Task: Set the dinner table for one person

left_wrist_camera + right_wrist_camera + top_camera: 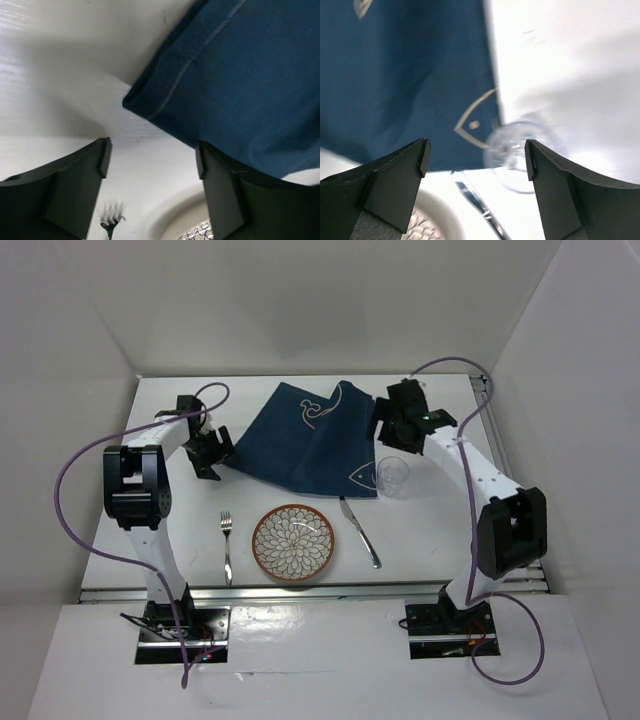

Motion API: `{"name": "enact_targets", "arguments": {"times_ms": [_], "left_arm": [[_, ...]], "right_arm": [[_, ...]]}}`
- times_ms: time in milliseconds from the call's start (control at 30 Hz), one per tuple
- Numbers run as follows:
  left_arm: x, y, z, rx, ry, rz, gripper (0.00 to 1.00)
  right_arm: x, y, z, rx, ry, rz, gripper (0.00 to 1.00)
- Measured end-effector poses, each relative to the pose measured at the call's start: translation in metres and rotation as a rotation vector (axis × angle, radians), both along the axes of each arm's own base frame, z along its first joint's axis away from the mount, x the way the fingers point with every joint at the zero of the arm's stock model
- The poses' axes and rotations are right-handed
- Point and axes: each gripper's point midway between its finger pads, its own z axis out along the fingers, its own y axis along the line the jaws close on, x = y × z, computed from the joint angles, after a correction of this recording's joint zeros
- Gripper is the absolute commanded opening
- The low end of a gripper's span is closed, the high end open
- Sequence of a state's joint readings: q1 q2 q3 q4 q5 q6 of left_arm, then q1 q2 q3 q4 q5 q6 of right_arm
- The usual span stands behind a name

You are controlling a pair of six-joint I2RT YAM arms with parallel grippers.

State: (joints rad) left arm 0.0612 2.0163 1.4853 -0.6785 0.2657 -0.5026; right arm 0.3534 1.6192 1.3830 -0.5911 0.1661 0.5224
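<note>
The white dinner table lies beneath us, the plate near its front edge. Our left gripper and right gripper hover spread and empty beside the blue mat; tugging it could topple the glass just beside it.

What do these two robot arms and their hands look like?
The left arm and right arm are white segments with chunky black joints. A purple cable loops beside each. The left hand and right hand are black, each with two flat, wedge-shaped fingers.
</note>
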Motion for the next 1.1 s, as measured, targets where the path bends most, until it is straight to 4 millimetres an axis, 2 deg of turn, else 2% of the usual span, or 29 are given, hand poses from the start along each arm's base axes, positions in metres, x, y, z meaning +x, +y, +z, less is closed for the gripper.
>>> {"name": "enact_targets", "arguments": {"times_ms": [33, 100, 133, 167, 233, 333, 467, 667, 833, 967, 1000, 1100], "left_arm": [[0.0, 0.0, -0.005, 0.0, 0.008, 0.002, 0.79], [0.001, 0.0, -0.011, -0.005, 0.022, 0.007, 0.53], [0.003, 0.0, -0.011, -0.004, 0.02, 0.008, 0.15], [0.007, 0.0, -0.011, -0.005, 0.014, 0.012, 0.0], [0.019, 0.001, -0.014, -0.005, -0.002, 0.015, 0.0], [0.029, 0.001, -0.015, -0.007, -0.015, 0.024, 0.0], [0.033, 0.005, -0.01, 0.013, -0.035, 0.051, 0.0], [0.026, 0.009, 0.012, 0.043, -0.085, 0.074, 0.0], [0.03, 0.01, 0.023, 0.043, -0.122, 0.084, 0.0], [0.023, 0.011, 0.02, 0.051, -0.11, 0.098, 0.0], [0.022, 0.012, 0.019, 0.054, -0.106, 0.099, 0.0], [0.021, 0.012, 0.019, 0.059, -0.105, 0.102, 0.0]], "right_arm": [[0.0, -0.014, 0.003, -0.005, -0.006, -0.034, 0.9], [-0.001, -0.041, 0.006, -0.011, -0.014, -0.095, 0.91], [-0.003, -0.054, 0.006, -0.014, -0.014, -0.123, 0.91], [-0.005, -0.065, 0.005, -0.014, -0.009, -0.147, 0.91], [-0.009, -0.082, -0.001, -0.008, 0.011, -0.178, 0.9], [-0.014, -0.091, -0.012, 0.004, 0.049, -0.183, 0.89], [-0.017, -0.088, -0.025, 0.02, 0.099, -0.15, 0.84], [-0.03, -0.079, -0.049, 0.04, 0.175, -0.083, 0.65], [-0.039, -0.079, -0.071, 0.033, 0.238, -0.078, 0.59], [-0.042, -0.08, -0.083, 0.026, 0.27, -0.082, 0.45], [-0.042, -0.08, -0.085, 0.024, 0.274, -0.082, 0.34], [-0.043, -0.081, -0.088, 0.021, 0.281, -0.091, 0.14]]}}
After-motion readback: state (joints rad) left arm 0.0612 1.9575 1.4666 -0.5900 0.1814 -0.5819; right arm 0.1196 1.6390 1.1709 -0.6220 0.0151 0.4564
